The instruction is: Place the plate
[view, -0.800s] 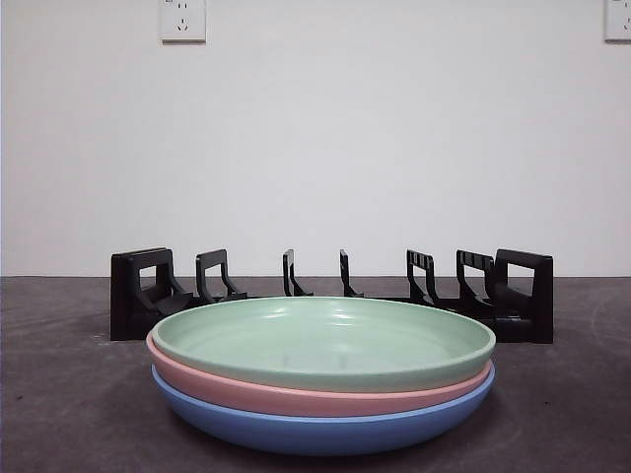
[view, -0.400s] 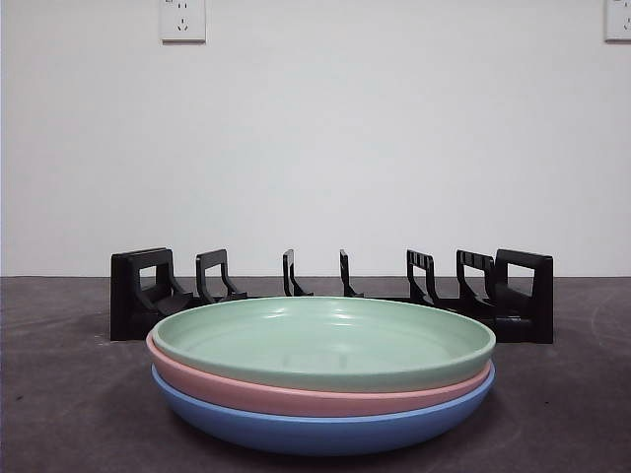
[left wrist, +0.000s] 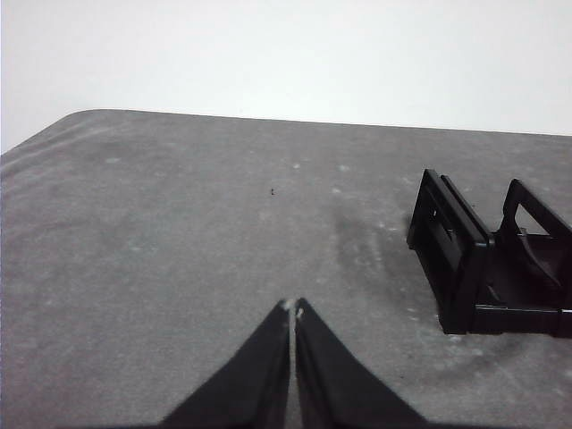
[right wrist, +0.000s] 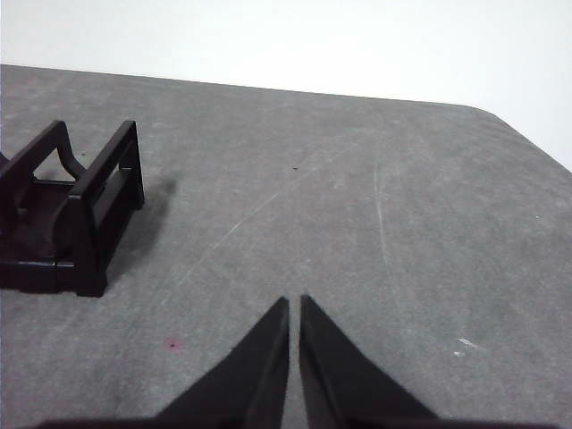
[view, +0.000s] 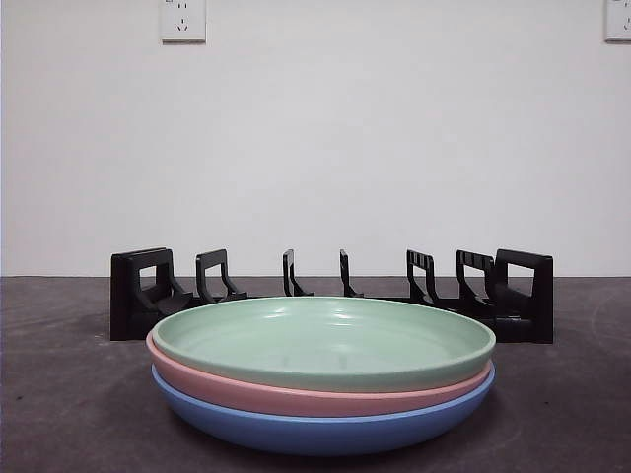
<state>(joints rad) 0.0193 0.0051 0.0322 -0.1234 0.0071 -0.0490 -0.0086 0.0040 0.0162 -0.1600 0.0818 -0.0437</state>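
So, neither claw is near the stack: left gripper [left wrist: 292, 308] and right gripper [right wrist: 294, 302] sit pinched together w/ nothing held, facing bare table [view: 59, 394]. Green plate [view: 325, 340] tops pink [view: 296, 396] and blue [view: 315, 429], lower centre of front view, lying flat before rack [view: 138, 296]. Can't tell which arm's nearer.

Smooth, satin plastic-looking plates [view: 323, 365]; matt black plastic rack [view: 138, 293]; rough, scuffed grey table [view: 69, 394].

Looking like a lab test bench: bare white wall [view: 394, 138] with sockets [view: 182, 20], scuffed grey tabletop [right wrist: 357, 206] stretching ahead of both grippers.
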